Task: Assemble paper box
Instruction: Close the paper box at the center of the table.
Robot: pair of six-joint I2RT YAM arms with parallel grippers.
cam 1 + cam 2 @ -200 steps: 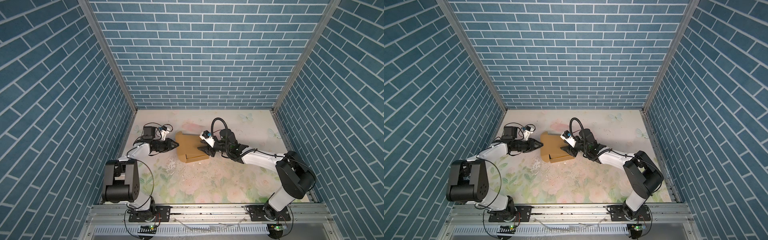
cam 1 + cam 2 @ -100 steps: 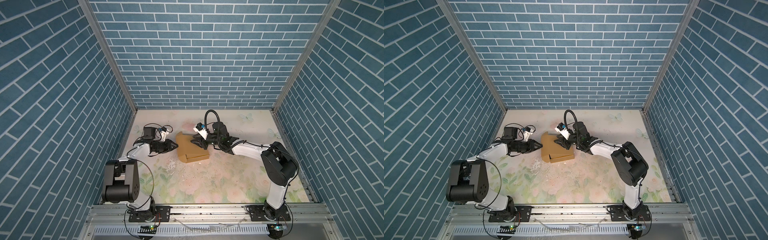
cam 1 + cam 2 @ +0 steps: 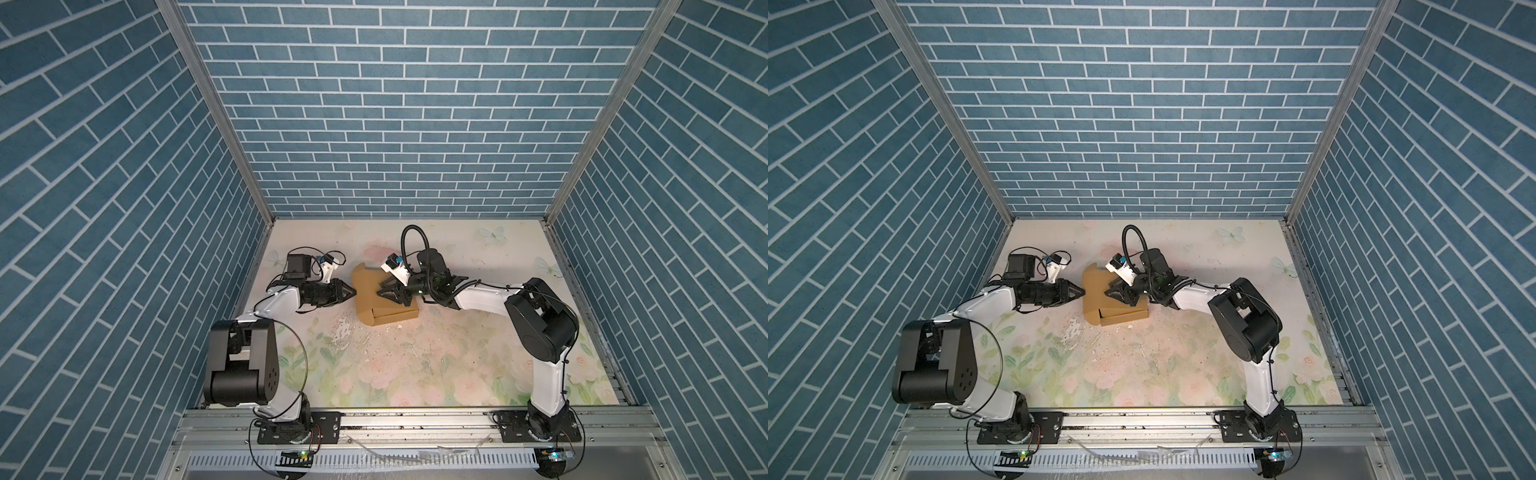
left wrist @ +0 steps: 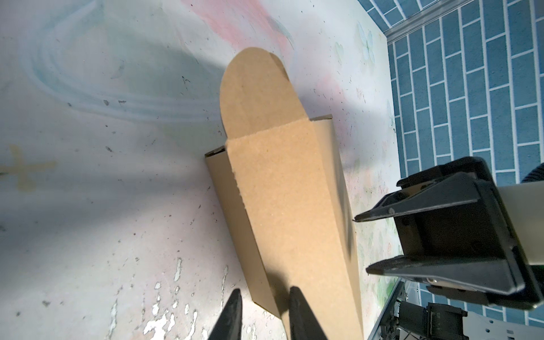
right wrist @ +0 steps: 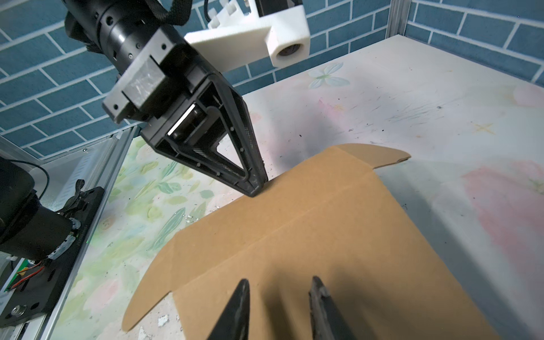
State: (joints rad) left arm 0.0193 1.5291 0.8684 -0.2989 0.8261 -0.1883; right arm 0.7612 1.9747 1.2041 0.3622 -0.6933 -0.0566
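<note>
The paper box (image 3: 363, 301) (image 3: 1094, 305) is a tan cardboard mailer lying on the floral table, folded into a shallow box with its lid panel down. A rounded tab (image 4: 250, 88) sticks out flat at its far end. My left gripper (image 3: 354, 293) (image 4: 265, 290) is open at the box's left edge, one finger over the top panel and one over the table. My right gripper (image 3: 379, 289) (image 5: 279, 279) is open just above the lid panel (image 5: 323, 229), with nothing between its fingers. Each wrist view also shows the opposite gripper at the box.
A patch of chipped paint (image 3: 343, 328) lies just in front of the box. Blue brick walls (image 3: 395, 124) close in the back and both sides. An aluminium rail (image 3: 415, 424) carrying both arm bases runs along the front edge.
My right gripper has moved left from the box's right side to over its lid, and its jaws have narrowed. The left gripper has stayed at the box's left edge.
</note>
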